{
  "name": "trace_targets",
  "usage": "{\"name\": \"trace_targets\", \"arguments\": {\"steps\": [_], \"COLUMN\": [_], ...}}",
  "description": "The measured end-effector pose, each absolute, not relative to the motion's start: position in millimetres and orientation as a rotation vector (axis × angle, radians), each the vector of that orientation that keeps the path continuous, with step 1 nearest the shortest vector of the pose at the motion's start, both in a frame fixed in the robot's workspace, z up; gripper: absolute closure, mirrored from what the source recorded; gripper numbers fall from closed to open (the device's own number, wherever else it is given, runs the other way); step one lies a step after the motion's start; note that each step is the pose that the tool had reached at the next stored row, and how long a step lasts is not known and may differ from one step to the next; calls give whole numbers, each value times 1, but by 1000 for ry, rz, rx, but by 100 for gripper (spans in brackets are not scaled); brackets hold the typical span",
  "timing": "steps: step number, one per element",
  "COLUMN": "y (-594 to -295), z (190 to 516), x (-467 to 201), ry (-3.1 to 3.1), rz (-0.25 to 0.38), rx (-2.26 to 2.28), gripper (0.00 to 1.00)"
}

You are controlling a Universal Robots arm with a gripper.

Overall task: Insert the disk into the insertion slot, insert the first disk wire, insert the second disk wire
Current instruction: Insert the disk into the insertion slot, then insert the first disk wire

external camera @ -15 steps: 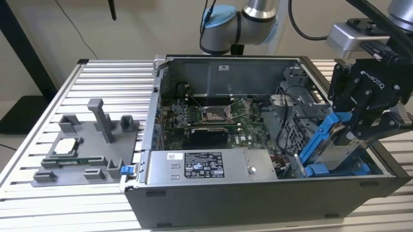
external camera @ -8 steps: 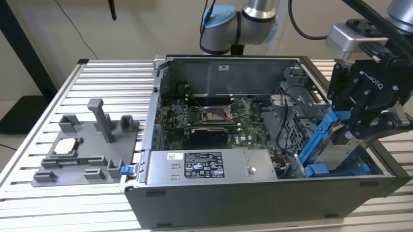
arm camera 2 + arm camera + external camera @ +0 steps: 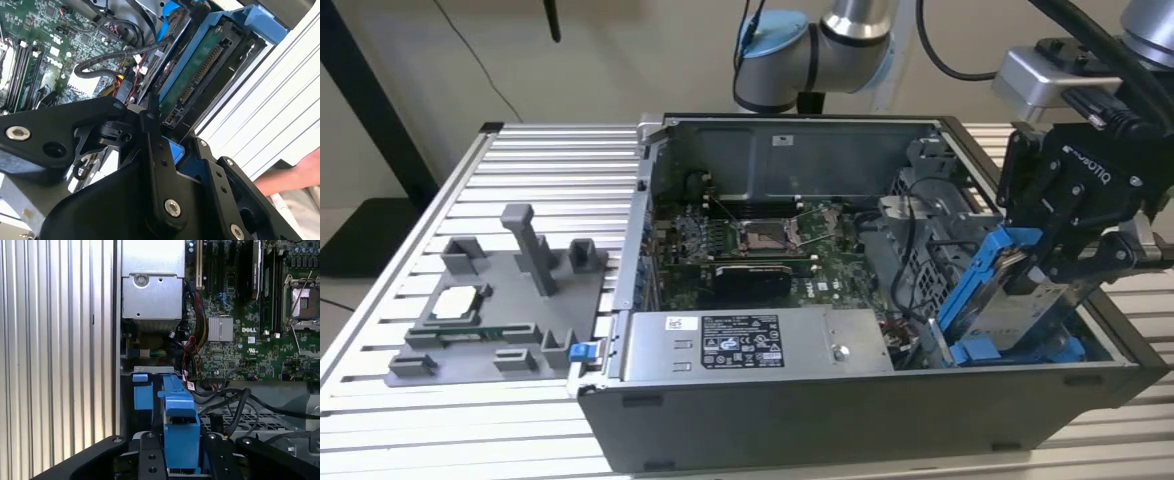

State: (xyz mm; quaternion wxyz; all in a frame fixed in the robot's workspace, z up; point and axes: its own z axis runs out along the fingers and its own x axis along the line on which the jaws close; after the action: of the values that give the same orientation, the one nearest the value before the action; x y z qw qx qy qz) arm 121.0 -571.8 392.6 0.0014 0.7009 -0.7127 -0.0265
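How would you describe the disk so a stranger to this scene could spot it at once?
Find the open computer case on the slatted table. At its end on the exterior view's right, the disk leans tilted in the gripper. Its bright blue carrier frame sets it apart from the grey power supply.

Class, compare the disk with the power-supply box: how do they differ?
The disk stands tilted on edge, held by the gripper; the power-supply box lies flat, untouched. The disk sits in a blue frame; the box has none. Both are grey and within the computer case.
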Motion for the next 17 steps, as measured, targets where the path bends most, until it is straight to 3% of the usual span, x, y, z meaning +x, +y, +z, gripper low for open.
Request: {"name": "trace_targets", "arguments": {"steps": [8, 9, 17], "y": [-572, -572, -571], "z": [394, 394, 405], "x": [120, 120, 117], "ry": [-2238, -2238, -2243], "rz": [-84, -83, -93], "rx": [2201, 2200, 2206], "gripper": [100, 0, 0]}}
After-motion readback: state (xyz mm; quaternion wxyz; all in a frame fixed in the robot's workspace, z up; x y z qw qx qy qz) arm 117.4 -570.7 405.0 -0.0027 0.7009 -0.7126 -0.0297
